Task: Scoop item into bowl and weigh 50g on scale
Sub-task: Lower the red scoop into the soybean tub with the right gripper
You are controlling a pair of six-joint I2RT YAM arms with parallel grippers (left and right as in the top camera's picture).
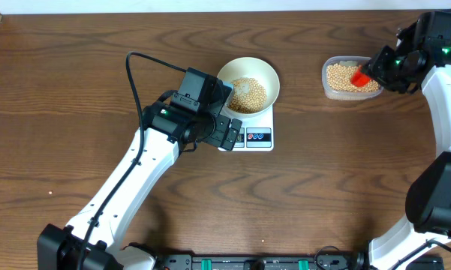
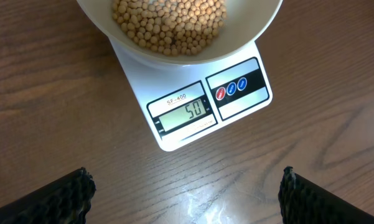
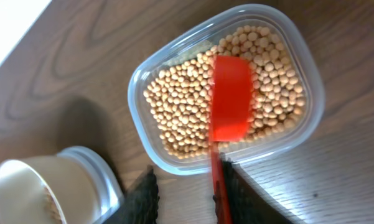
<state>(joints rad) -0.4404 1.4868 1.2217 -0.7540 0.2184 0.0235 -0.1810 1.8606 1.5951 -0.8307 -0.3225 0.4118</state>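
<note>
Scale point(image 1: 257, 142) lengthwise toward robot, display end nearest, left end effector point(image 2: 185, 175) spread wide, right end effector point(image 3: 190, 186) releasing red scoop point(image 3: 230, 99)

scale point(image 2: 193, 106) labelled "SF-400", LCD point(image 2: 185, 114) reading "50"

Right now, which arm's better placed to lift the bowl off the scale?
Left. The left gripper is open and hovers just in front of the scale, which reads 50 with the bowl of beans on it. The right gripper is away at the tub, releasing the red scoop.
</note>
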